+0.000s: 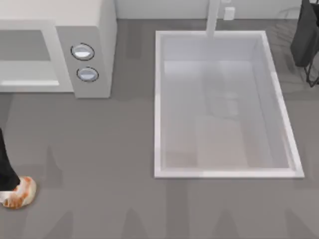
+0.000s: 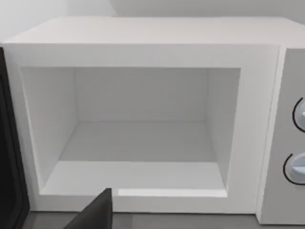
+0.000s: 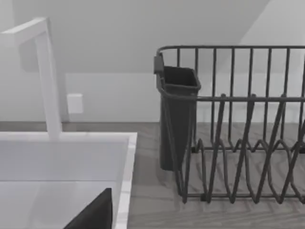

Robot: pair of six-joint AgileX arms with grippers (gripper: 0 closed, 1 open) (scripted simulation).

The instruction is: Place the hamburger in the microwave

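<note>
Counter of grey, seen from above, carrying every item listed here. At its front left corner lies the hamburger, a pale-tan bun with orange-brown patches, resting on the counter surface and well apart from the microwave. The left gripper, a dark form entering from the counter's left edge, meets the hamburger's left side and covers part of it; whether its jaws are wide, narrow or closed on the bun cannot be told.

At the back left corner stands the microwave, a white box whose side panel bears two round silver knobs, one just behind the other. The left wrist view faces the open microwave cavity straight on, with the dark microwave door swung aside and the knobs beside the opening.

Right of the microwave, occupying the counter's middle and right, is the sink basin, white and rectangular. A white faucet rises at its back rim.

At the back right corner sits a dark wire dish rack, with a dark cutlery holder on the side nearest the sink. The right gripper appears as a dark wedge in the right wrist view, over the sink's rim; its jaw state cannot be told.
</note>
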